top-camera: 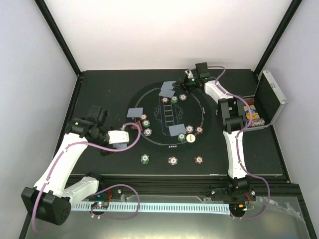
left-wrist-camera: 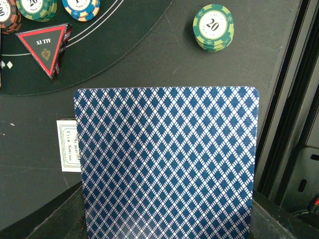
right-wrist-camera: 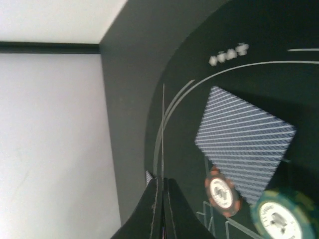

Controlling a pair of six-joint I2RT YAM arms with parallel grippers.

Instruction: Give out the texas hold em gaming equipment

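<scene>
Left claw point(top-camera: 121, 142) apparently grips card point(left-wrist-camera: 167, 164); blue-diamonded.

Shows right gripper point(right-wrist-camera: 161, 188) at bottom, black fingers pressed together. Beyond, on round black mat with white lines point(right-wrist-camera: 279, 94), blue-grey patterned playing card point(right-wrist-camera: 244, 142) flat, maroon striped chip point(right-wrist-camera: 222, 191) and green striped chip point(right-wrist-camera: 281, 219) at its lower edge.
</scene>
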